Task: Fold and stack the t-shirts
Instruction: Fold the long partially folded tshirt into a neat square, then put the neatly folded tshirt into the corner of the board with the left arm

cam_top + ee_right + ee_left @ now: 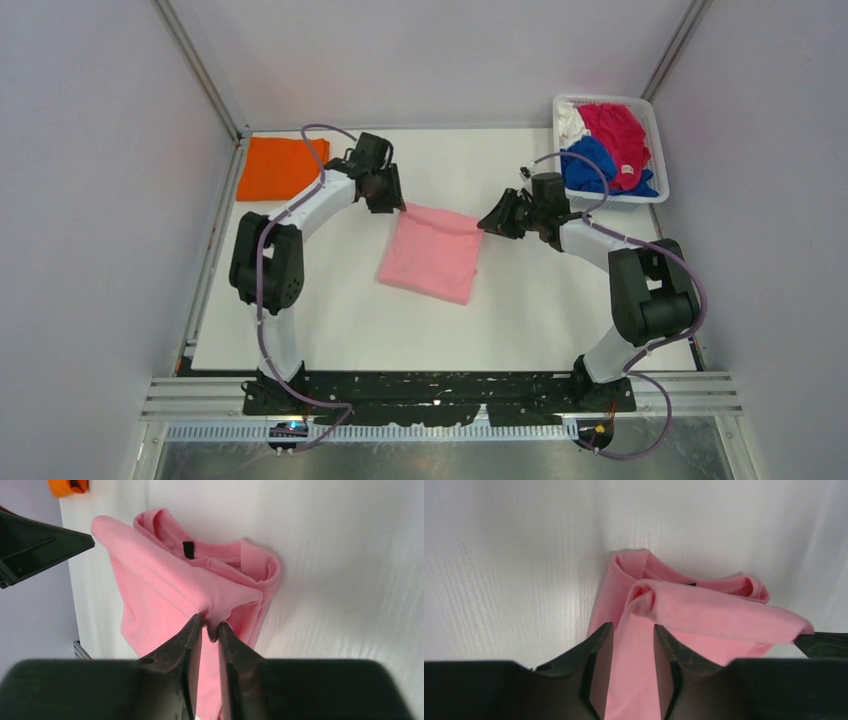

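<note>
The light pink t-shirt lies half folded in the middle of the white table, its far edge lifted. My left gripper is opening at the far left corner; the cloth runs between its fingers in the left wrist view. My right gripper is opening at the far right corner, letting go of a fold in the right wrist view. The pink t-shirt hangs taut between them, with the collar and its black tag underneath. A folded orange t-shirt lies at the far left.
A white mesh basket at the far right holds a royal blue t-shirt, a magenta-red one and a white one. Grey walls enclose the table on three sides.
</note>
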`<state>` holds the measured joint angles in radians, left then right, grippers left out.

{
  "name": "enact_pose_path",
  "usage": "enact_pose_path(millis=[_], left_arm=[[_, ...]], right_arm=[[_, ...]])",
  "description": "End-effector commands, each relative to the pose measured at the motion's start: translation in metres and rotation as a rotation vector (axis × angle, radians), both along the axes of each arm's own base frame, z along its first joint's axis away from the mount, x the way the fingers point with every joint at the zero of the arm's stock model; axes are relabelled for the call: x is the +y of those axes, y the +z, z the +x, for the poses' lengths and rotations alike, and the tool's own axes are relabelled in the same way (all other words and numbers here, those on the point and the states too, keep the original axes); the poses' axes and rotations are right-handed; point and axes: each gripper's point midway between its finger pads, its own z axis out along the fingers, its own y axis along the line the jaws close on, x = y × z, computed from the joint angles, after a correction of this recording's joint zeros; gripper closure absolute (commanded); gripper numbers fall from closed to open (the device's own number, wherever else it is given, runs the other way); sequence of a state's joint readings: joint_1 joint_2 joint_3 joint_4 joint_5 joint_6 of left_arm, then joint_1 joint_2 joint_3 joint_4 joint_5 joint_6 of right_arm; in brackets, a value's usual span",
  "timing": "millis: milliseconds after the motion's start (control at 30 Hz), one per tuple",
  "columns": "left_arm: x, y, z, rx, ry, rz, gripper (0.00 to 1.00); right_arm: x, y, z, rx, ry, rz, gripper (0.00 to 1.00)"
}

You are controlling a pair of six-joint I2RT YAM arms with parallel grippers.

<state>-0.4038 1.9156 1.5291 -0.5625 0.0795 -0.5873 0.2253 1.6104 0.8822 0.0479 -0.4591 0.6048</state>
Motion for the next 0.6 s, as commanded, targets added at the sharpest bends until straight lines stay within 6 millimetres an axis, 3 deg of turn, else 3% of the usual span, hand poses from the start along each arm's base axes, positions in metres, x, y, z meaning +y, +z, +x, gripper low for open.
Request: enact_pose_path(millis=[0, 33, 67, 133, 233, 267, 567], left_arm=[[0.007, 0.008, 0.021, -0.015, 0.007, 0.014, 0.52], [0.005, 0.01, 0.022, -0.011, -0.003, 0.012, 0.45], [0.004, 0.012, 0.023, -0.011, -0.008, 0.008, 0.37], [0.0, 0.018, 0.022, -0.02, -0.026, -0.014, 0.26], [-0.01, 0.025, 0.015, -0.046, -0.074, -0.076, 0.04], [-0.011, 0.023, 0.01, -0.04, -0.088, -0.089, 0.01], [0.002, -0.032, -0.032, 0.116, -0.096, -0.049, 0.04]], right_arm=[[-0.009, 0.018, 0.039, -0.076, -0.08, 0.001, 0.5], [-0.01, 0.014, 0.041, -0.062, -0.086, -0.002, 0.39], [-0.011, 0.018, 0.046, -0.07, -0.091, -0.003, 0.19], [-0.012, 0.019, 0.048, -0.067, -0.088, -0.016, 0.06], [-0.011, 0.026, 0.045, -0.078, -0.079, -0.012, 0.01], [-0.011, 0.028, 0.041, -0.083, -0.074, -0.006, 0.02], [-0.012, 0.033, -0.002, -0.106, -0.023, 0.019, 0.05]])
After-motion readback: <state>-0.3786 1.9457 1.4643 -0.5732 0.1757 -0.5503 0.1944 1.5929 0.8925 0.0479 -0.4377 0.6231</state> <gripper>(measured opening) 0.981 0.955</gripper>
